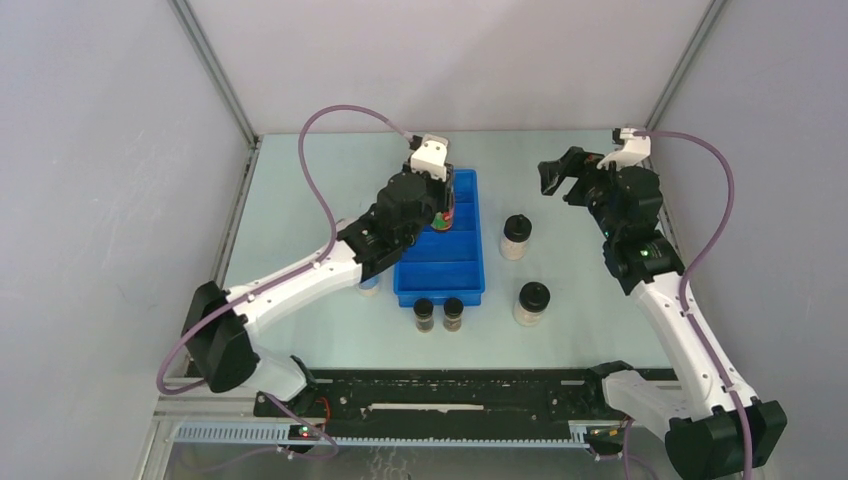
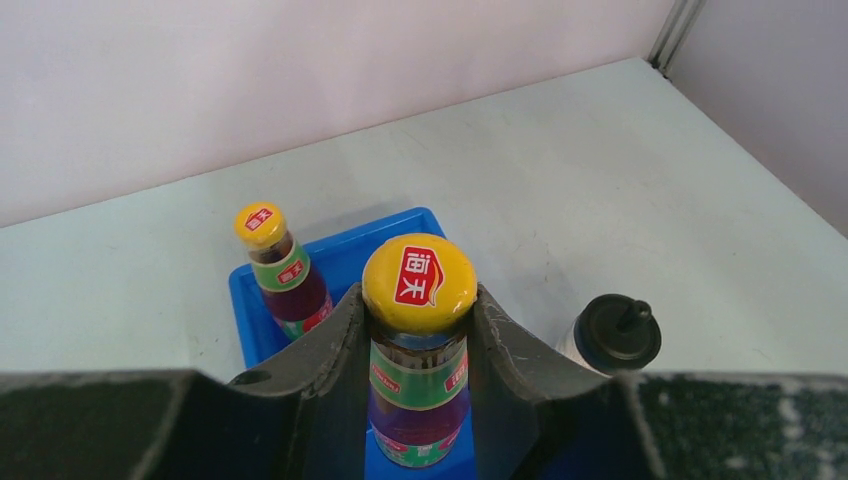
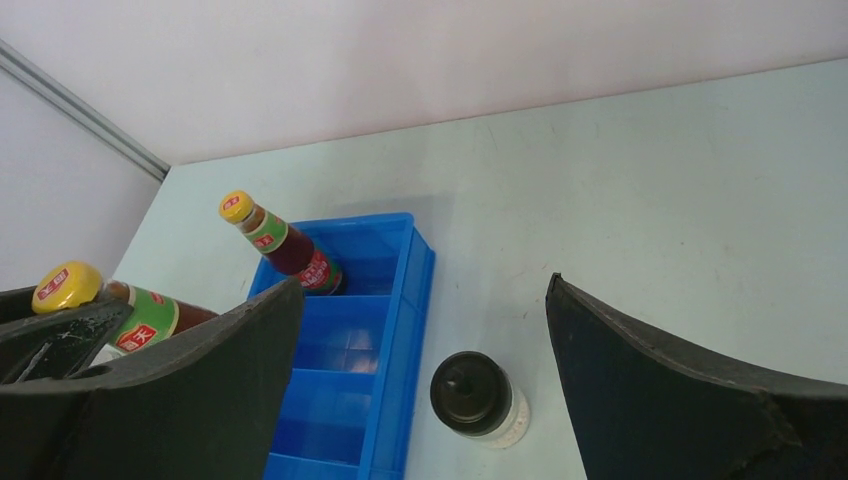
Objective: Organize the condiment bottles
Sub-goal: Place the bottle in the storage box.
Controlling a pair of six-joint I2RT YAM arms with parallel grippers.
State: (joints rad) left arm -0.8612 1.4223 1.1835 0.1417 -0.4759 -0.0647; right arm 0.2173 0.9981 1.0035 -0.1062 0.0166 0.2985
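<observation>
Red sauce bottle gripped between left jaws, over blue tray.

tray glossy smooth blue plastic; red sauce bottle shiny, glossy yellow cap; fingers matt, rough black; table matt.

The right gripper had its two dark fingers spread wide, framing the pale table and the blue tray. One red sauce bottle with a yellow cap stood in the tray's far compartment, while a second red sauce bottle showed at the left edge, partly hidden behind one finger. A pale black-lidded jar stood on the table just beside the tray's right wall.
</observation>
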